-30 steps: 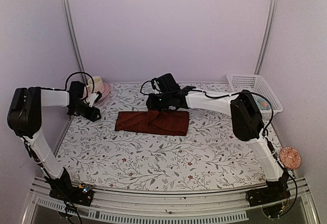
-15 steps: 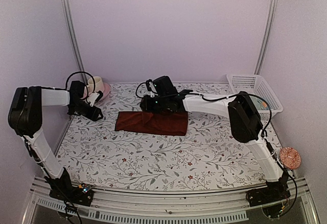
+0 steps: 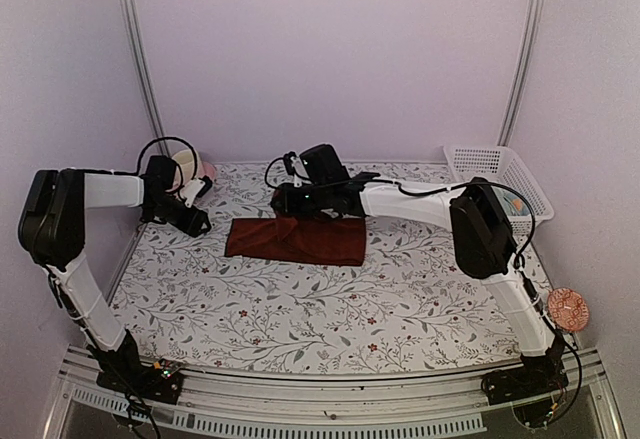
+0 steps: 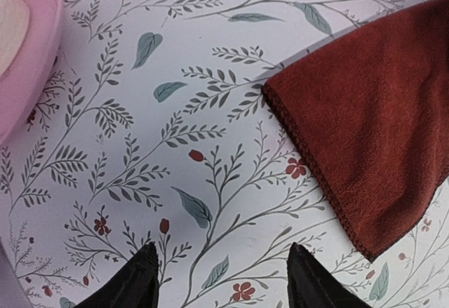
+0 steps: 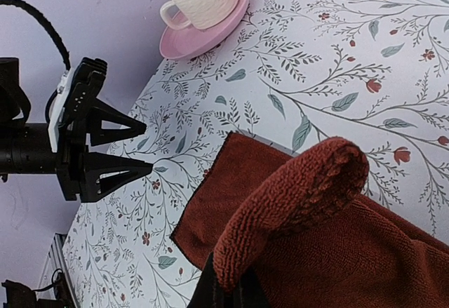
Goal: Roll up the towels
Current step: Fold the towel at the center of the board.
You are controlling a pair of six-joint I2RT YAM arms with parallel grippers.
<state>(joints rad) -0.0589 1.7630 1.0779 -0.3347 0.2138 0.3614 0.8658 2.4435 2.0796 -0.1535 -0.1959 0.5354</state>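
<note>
Currently right gripper [image 5: 226,288] is pinching a floppy fold of the maroon towel [image 3: 300,241]; left gripper [image 4: 223,255] is hovering spread near its hemmed corner, likely the next hold.

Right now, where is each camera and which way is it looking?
Top external: above and behind the arms, looking down; both show.
Left wrist: on left arm, looking down at maroon towel's corner; left gripper shows.
Right wrist: on right arm, facing leftward; right gripper pinches the towel.
Shared: all three see the towel.
</note>
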